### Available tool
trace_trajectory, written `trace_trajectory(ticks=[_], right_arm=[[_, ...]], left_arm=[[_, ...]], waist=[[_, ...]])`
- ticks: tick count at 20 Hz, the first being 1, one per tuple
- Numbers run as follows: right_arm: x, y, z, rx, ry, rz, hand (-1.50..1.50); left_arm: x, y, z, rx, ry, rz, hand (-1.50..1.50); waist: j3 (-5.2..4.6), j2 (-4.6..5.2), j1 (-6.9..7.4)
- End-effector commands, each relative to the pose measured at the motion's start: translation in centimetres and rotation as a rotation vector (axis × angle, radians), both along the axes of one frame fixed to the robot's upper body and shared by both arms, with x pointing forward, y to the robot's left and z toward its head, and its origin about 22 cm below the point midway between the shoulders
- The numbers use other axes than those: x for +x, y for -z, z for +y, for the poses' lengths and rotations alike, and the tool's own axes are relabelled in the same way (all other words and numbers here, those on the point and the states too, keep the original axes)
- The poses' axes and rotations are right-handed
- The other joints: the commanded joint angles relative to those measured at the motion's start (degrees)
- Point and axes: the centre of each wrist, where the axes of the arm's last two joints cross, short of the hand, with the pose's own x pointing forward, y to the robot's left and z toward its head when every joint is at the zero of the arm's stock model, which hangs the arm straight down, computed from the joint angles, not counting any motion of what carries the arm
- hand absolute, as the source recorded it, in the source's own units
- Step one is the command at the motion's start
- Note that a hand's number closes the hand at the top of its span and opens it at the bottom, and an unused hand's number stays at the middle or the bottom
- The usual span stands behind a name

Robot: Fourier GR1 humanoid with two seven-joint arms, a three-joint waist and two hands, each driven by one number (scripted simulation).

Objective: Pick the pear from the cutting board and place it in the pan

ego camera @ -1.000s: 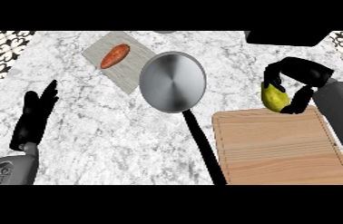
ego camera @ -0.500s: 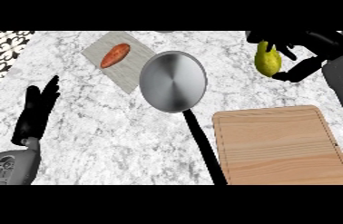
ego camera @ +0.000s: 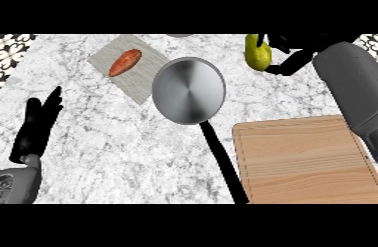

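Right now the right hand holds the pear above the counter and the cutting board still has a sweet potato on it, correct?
Not quite. In the head view the cutting board is bare; the sweet potato lies on the grey mat left of the pan. The right hand does hold the pear.

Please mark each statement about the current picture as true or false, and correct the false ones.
1. The right hand holds the pear. True.
2. The pear lies on the cutting board. False: it is lifted, beyond the board, right of the pan.
3. The pan holds nothing. True.
4. The left hand is touching the pan. False: it rests open near the left edge.
5. An orange vegetable lies on a grey mat. True.
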Motion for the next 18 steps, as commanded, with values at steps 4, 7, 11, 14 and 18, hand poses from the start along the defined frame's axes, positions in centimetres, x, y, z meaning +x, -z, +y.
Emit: trace_trajectory(ticks=[4, 7, 11, 14, 18], right_arm=[[0.8, 1.3, 9.0, 0.061, -0.065, 0.141, 1.5], [0.8, 0.7, 11.5, 0.066, -0.062, 0.193, 1.5], [-0.3, 4.4, 14.1, 0.032, -0.07, 0.204, 1.5], [-1.3, 4.1, 19.4, 0.013, -0.07, 0.226, 1.5], [-1.8, 6.8, 18.4, -0.003, -0.051, 0.267, 1.5]], left_arm=[[0.1, 0.5, -0.3, 0.007, -0.011, 0.004, 0.0], [-1.2, 0.5, 1.6, 0.01, -0.011, 0.008, 0.0], [-0.1, 1.2, -1.2, -0.005, 0.003, -0.009, 0.0], [1.2, -0.6, -0.1, -0.019, 0.0, 0.008, 0.0], [0.1, 1.2, -1.5, -0.013, 0.025, -0.018, 0.0]], waist=[[-0.06, -0.14, -0.41], [-0.08, -0.22, -0.12], [-0.07, 0.05, -0.52], [-0.1, 0.1, -0.34], [-0.11, 0.44, 1.56]])
